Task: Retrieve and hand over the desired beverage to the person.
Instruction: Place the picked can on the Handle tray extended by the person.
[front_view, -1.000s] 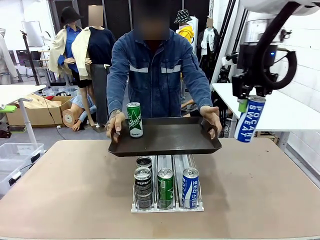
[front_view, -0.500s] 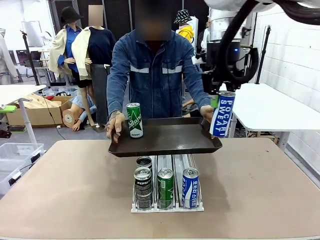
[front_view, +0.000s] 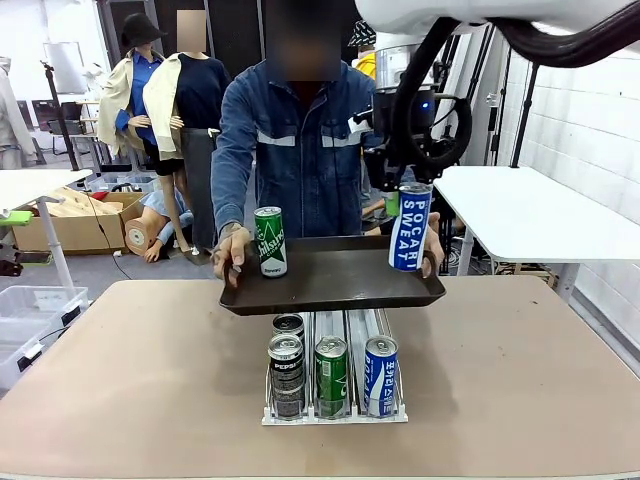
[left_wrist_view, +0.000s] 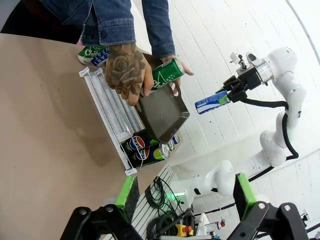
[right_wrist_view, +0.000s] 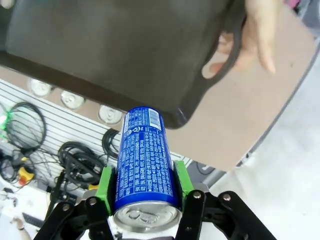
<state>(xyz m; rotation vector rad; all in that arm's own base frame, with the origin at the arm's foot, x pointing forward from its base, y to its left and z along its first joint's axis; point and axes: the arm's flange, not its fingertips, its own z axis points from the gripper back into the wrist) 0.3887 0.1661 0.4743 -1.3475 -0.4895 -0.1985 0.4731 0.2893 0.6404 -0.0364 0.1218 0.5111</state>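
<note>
The person in a denim jacket stands at the far side and holds a dark tray in both hands above the table. A green can stands upright at the tray's left end. My right gripper is shut on the top of a blue Pocari Sweat can, which hangs slightly tilted over the tray's right end. In the right wrist view the blue can sits between the green pads, with the tray's corner beyond it. My left gripper is open and holds nothing, high above the table.
A white can rack stands on the brown table below the tray, with a Pepsi can, a green can and a blue can at its front. A white side table is at the right.
My right arm has carried the blue can leftward, from beyond the tray's right side to over the tray's right end. The person and tray have hardly moved.
</note>
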